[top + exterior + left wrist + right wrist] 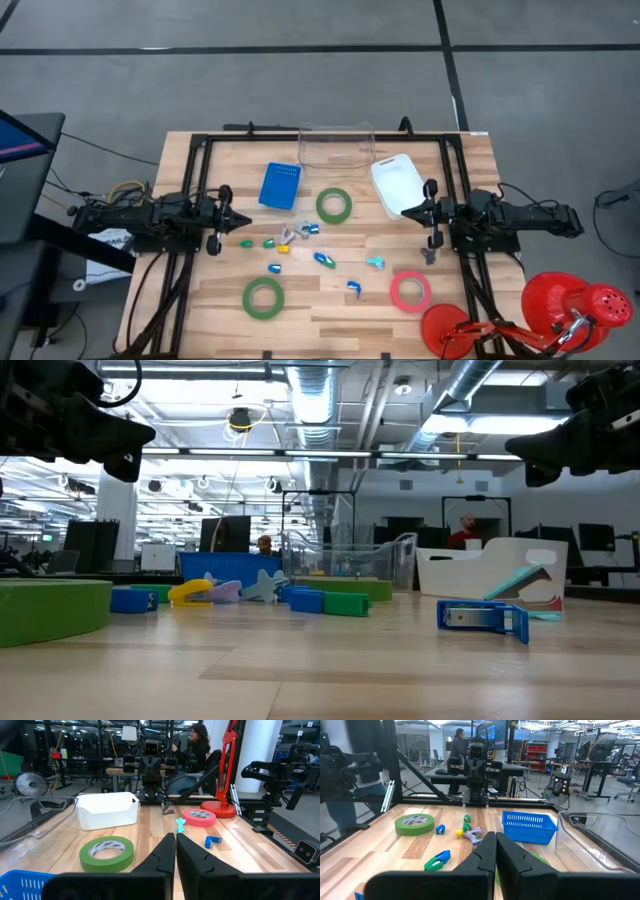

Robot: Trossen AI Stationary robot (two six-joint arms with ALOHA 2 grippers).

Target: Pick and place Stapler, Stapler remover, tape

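Between the two claws, on the light wooden slat table, lies everything to be moved. Three rolls of tape count out as two green and one pinkish-red: a green tape roll sits about midway between the claws, toward the far side; a second green tape roll lies nearer the left gripper, toward the table's near edge; the pinkish-red tape roll lies near the right gripper, also toward the near edge. Roughly twelve small staplers and staple removers, blue, green, yellow and teal, are scattered in a loose band between the rolls; which are which is too small to tell.

Both claws are pinched shut and hold nothing, each hovering above the wood at its own side, pointing at the other.

Three containers stand along the far side: a blue basket closest to the left gripper, a clear bin in the middle, a white bin just beside the right gripper.

Bare wood lies along the near edge between the rolls. A black frame borders the table, and a red lamp stands on its near right corner. Beyond is grey floor and a workshop where a person sits.
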